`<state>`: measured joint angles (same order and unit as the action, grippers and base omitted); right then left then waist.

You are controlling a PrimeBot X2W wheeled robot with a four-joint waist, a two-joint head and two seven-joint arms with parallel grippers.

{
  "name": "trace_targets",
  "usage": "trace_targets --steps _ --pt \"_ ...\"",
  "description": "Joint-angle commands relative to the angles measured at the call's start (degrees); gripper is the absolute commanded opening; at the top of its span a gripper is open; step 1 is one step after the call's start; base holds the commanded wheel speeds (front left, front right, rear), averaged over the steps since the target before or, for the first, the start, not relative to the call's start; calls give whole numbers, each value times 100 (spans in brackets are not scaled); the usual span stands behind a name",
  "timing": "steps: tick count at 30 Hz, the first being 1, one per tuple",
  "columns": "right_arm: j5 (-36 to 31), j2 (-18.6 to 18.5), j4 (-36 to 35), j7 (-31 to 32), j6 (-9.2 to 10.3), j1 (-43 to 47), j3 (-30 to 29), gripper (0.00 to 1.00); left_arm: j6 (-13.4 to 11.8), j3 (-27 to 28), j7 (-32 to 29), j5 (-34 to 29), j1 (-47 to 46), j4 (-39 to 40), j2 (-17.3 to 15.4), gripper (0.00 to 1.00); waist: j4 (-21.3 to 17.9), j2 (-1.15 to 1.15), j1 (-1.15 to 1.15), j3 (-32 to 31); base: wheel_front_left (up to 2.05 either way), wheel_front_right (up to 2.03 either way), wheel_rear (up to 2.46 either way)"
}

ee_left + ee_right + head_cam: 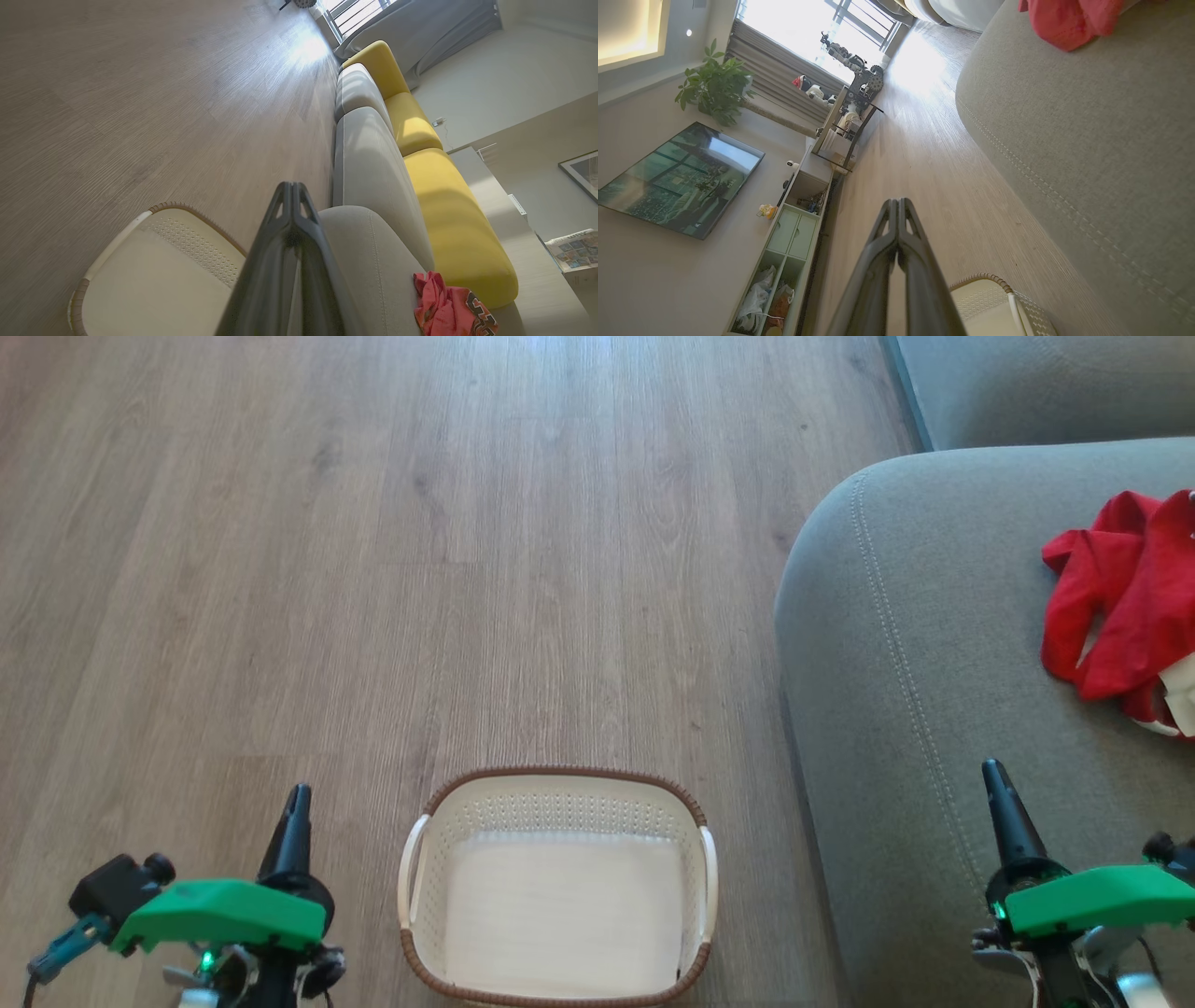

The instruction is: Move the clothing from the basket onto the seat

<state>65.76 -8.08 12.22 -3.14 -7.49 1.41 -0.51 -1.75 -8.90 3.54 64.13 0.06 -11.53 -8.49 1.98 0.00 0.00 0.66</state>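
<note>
The white perforated basket [557,803] with its brown woven rim stands on the floor at the bottom middle, nothing inside it; it appears too in the left wrist view [154,275] and the right wrist view [999,303]. Red clothing [1125,597] with a small white piece lies bunched on the grey-green seat [915,663] at the right, also seen as clothing [448,308] and clothing [1069,21]. My left gripper [298,795] is shut, left of the basket. My right gripper [993,770] is shut, over the seat's front part. Neither holds anything.
Wooden floor [373,569] stretches ahead and to the left. Yellow cushions [448,224] line the sofa's back. A low cabinet [794,233] with a framed picture and a plant stands along the far wall, nearer than a shelf rack by the window.
</note>
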Motion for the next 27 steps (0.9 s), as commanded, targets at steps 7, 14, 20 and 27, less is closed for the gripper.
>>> trace_targets --steps 7,14,20,27 --pt "480 46 -113 150 0 -361 -73 0 182 371 -141 504 -363 88 47 0 -30 0 0 -7 0 0 0" --pt "779 99 -75 248 0 -413 -129 0 281 507 -239 827 -397 43 101 0 -52 0 0 -13 0 0 0" --pt "1078 153 -37 345 0 -465 -187 0 380 644 -339 1150 -430 -1 155 0 -75 0 0 -18 0 0 0" --pt "1424 216 8 460 0 -525 -254 0 494 804 -455 1523 -468 -53 219 0 -101 0 0 -24 0 0 0"
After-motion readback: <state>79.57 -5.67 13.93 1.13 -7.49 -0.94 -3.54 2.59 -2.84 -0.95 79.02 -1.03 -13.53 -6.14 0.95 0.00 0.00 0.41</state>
